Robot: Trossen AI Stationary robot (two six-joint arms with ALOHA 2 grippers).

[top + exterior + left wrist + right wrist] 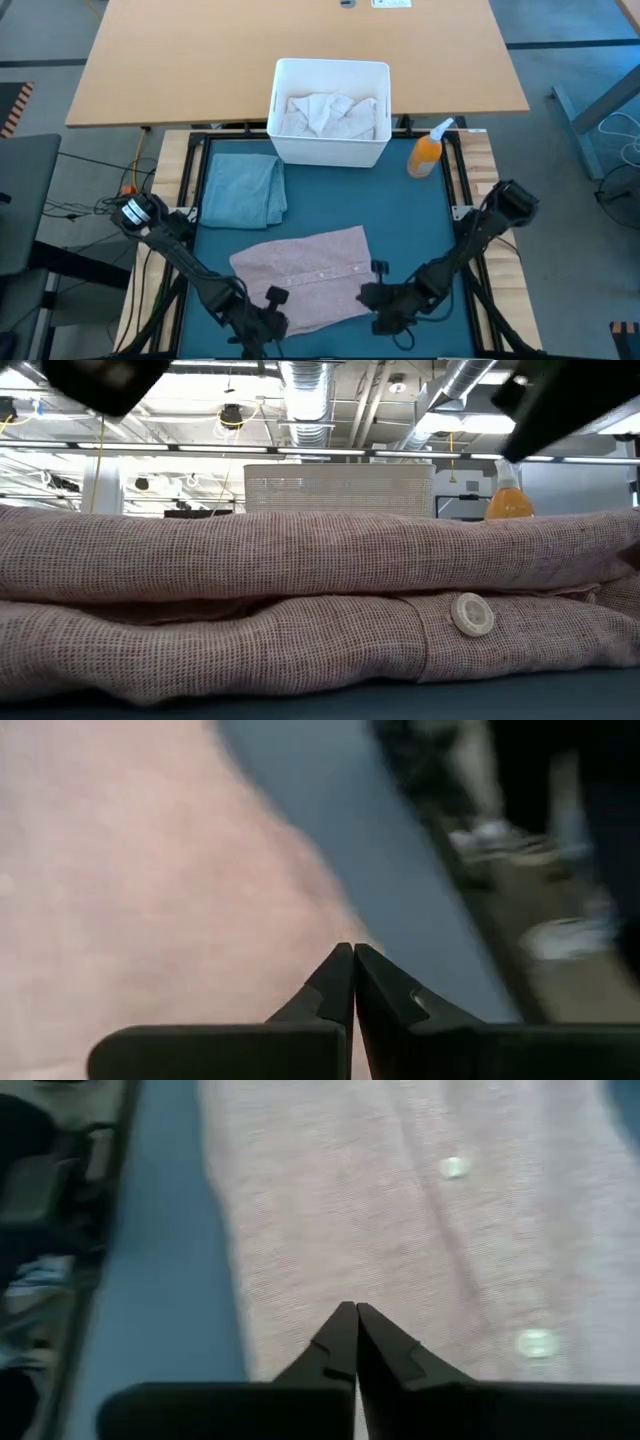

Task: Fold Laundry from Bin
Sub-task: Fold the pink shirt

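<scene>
Near the mat's front edge, the dusty pink shirt (305, 275) lies folded, buttons showing; both end effectors closed, empty.

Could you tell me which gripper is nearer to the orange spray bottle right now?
Right. The right gripper sits at the pink shirt's near right edge, below the orange spray bottle; the left gripper is at the shirt's near left, farther across the mat.
</scene>
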